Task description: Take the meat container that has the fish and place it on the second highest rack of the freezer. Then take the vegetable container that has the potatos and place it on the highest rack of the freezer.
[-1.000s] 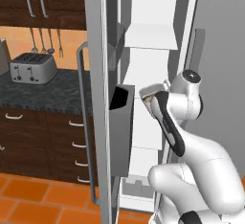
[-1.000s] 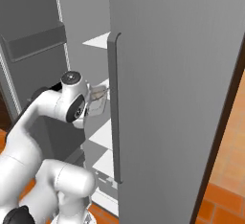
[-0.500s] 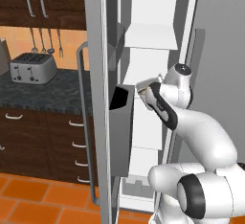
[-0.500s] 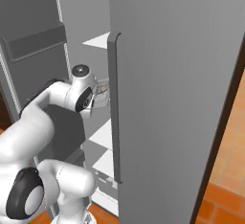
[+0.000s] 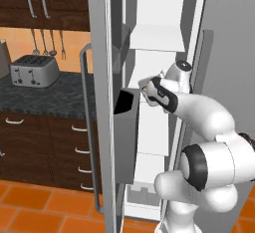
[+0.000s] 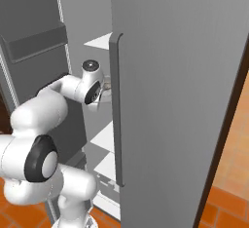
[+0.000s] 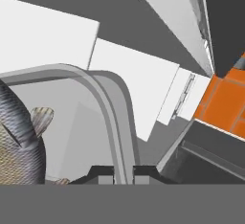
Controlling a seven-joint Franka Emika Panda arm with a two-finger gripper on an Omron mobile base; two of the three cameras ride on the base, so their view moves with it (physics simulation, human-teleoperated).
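Kitchen: toaster on counter, wood cabinets, freezer.

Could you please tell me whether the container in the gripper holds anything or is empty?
Not empty: a scaly fish lies inside the container, whose rim the gripper pinches.

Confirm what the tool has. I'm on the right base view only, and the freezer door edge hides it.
Observer: In the hand view the tool is shut on the rim of a clear container with the fish inside.
Operator: Where's the hand against the shelves?
Observer: In the left base view it is below a white shelf, level with the top of the door bin. I can't tell whether the container is resting on anything.
Operator: Anything beside the open door?
Observer: A toaster stands on the dark counter to its left, apart from the arm.
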